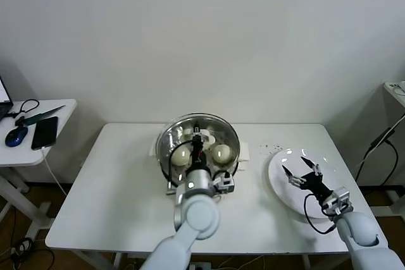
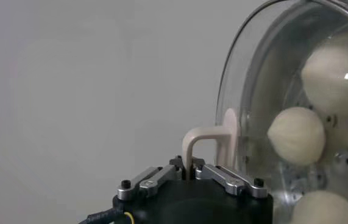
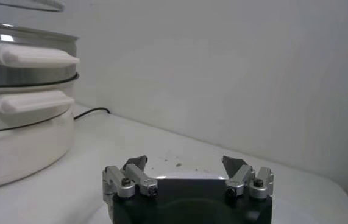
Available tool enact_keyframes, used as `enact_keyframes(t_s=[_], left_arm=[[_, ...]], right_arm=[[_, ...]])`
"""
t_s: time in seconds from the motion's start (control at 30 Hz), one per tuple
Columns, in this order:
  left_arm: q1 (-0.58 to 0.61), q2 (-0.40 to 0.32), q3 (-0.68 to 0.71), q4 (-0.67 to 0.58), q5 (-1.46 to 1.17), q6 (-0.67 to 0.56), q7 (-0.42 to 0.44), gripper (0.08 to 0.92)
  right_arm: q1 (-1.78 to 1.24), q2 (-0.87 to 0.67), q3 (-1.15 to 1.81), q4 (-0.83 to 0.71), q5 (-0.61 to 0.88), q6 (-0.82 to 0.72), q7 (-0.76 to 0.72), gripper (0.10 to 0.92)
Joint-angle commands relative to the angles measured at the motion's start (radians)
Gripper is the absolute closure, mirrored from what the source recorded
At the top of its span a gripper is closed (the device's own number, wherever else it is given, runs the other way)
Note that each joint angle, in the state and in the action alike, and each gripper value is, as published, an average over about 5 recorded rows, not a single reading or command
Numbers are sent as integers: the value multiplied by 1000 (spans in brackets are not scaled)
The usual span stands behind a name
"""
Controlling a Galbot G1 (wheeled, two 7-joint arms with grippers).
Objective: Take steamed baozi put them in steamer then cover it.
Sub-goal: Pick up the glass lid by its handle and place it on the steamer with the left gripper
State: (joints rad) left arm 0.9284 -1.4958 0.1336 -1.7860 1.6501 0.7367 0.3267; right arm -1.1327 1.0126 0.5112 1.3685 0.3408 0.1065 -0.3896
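Note:
The steamer [image 1: 169, 156] stands at the middle back of the white table. Its steel pot [image 3: 21, 67] sits on a white base [image 3: 21, 140]. My left gripper [image 1: 197, 142] is shut on the white handle [image 2: 204, 137] of the clear glass cover [image 2: 265, 79], holding it over the pot; its rim [image 3: 21, 3] shows a little above the pot's edge. Through the glass I see cream-white steamed baozi [image 1: 221, 152] [image 2: 295, 135] inside. My right gripper [image 1: 305, 172] [image 3: 186, 164] hovers open and holds nothing, over a white plate [image 1: 281, 184] at the right.
A black cable [image 3: 91, 112] runs behind the steamer's base. A small side table [image 1: 60, 109] at the far left carries a phone [image 1: 44, 132] and a mouse [image 1: 16, 135]. Bare tabletop [image 1: 114, 194] lies left of the steamer and along the front edge.

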Motion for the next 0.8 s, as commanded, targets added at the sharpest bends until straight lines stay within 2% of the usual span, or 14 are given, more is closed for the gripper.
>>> enact_keyframes(t_s=[0.03,0.8], left_arm=[[-33,-57,23,116,-2,49,-20,848],[-54,-46,-23,142,-36,49,-46,848]], right_arm=[[0,-2,2,-4,-1,4,-3,203],[-6,1,10,-10,-18,14,-18,203]])
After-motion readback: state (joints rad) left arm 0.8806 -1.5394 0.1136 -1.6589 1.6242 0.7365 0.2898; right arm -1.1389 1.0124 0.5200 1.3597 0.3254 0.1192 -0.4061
